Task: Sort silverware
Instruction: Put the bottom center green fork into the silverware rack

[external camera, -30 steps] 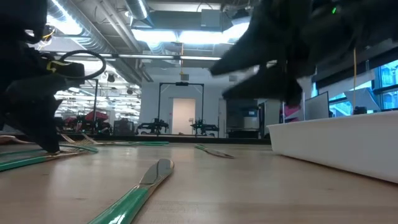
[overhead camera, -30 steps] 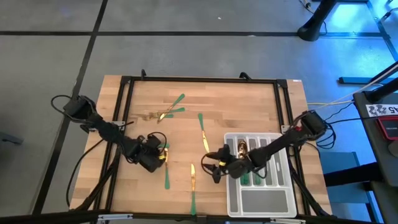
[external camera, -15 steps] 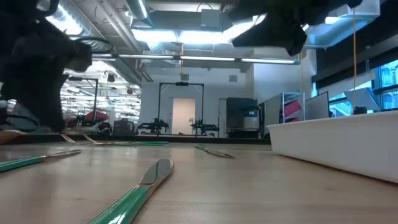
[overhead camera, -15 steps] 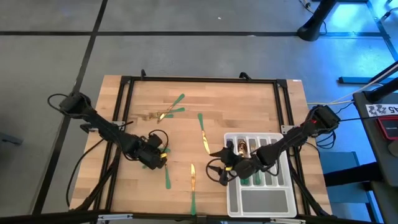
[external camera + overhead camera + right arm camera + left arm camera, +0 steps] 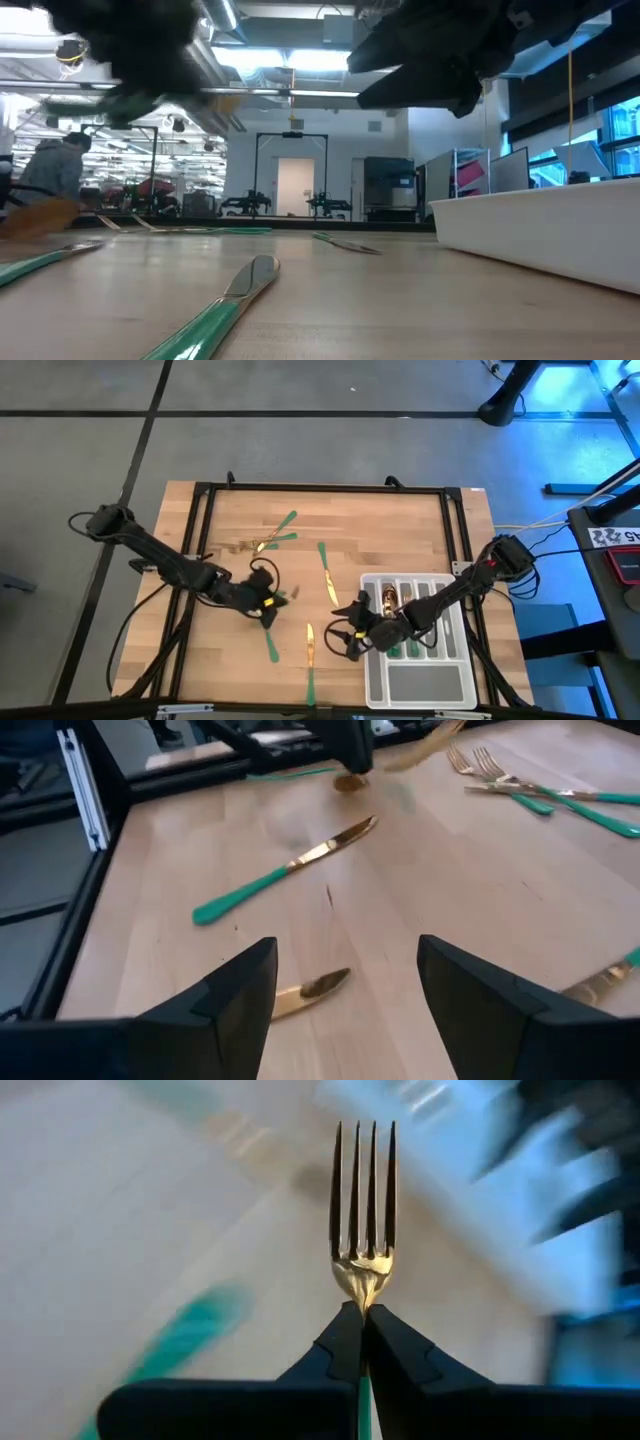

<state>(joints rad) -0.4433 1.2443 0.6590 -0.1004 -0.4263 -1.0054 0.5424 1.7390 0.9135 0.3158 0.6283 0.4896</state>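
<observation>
The wooden worktop (image 5: pixel 400 520) carries the loose silverware (image 5: pixel 328 572) scattered across its middle, with the pale grey divided tray (image 5: pixel 418 685) at the near right already holding several pieces in its slots. The left pincer (image 5: pixel 362 1342) is clamped shut on a fork (image 5: pixel 364 1230) just below the gold head, tines pointing straight out ahead of it; seen from above, this arm hangs over the worktop left of centre. The right pincer (image 5: pixel 345 995) stands wide open and holds nothing, hovering at the near left edge of the tray with a knife (image 5: pixel 285 868) and a second gold piece (image 5: pixel 308 990) on the worktop to its left. The main risk, in my judgement, is collision: the fork's way to the tray runs through the space the right arm occupies, and both arms are near each other in the middle. The second risk is slippage: the grip sits on a narrow neck with the long green handle trailing behind, so a quick swing could rotate or drop the fork. A tilted fork may also catch a tray divider and land in the wrong compartment. Lesser concern: the open right pincer may nudge the knife while descending.
</observation>
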